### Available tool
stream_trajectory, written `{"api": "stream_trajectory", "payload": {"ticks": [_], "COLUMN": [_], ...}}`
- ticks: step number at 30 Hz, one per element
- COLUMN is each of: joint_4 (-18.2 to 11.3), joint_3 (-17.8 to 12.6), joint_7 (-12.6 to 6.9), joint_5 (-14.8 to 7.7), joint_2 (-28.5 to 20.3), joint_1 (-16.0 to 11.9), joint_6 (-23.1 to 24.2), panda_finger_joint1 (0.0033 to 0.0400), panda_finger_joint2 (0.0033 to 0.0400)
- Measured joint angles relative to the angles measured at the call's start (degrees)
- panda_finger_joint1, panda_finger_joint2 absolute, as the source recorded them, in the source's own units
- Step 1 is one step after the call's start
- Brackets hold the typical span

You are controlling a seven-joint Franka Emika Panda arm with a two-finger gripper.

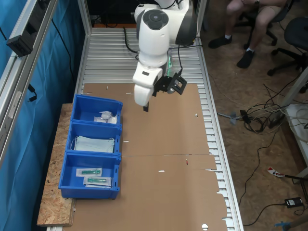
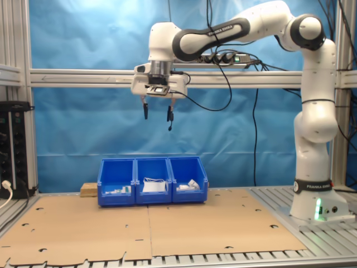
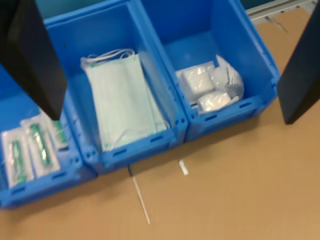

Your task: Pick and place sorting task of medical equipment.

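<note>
My gripper [image 2: 157, 111] hangs high above the cardboard-covered table, open, with nothing between its fingers. In the first exterior view the gripper [image 1: 145, 105] is above the cardboard just beside the end bin. The medical equipment, small white sealed packets [image 3: 210, 85], lies in that end blue bin [image 3: 260, 65], also seen as packets [image 1: 107, 117] and packets [image 2: 189, 184]. In the wrist view the two dark fingers [image 3: 35, 65] frame the row of bins far below the gripper [image 3: 172, 115].
Three blue bins stand in a row on a chipboard slab [image 1: 53, 202]. The middle bin holds pale blue face masks [image 3: 125, 100]; the far end bin holds green-tipped syringe packets [image 3: 30, 150]. Brown cardboard [image 1: 168, 144] covers the table. A seated person's legs [image 1: 250, 19] and floor cables [image 1: 260, 115] lie beyond the table.
</note>
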Motion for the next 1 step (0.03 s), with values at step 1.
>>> {"api": "stream_trajectory", "payload": {"ticks": [1], "joint_4": [0.31], "joint_3": [0.2], "joint_7": [0.0], "joint_5": [0.0], "joint_2": [-0.05], "joint_1": [0.74], "joint_6": [-0.12], "panda_finger_joint1": [0.04], "panda_finger_joint2": [0.04]}}
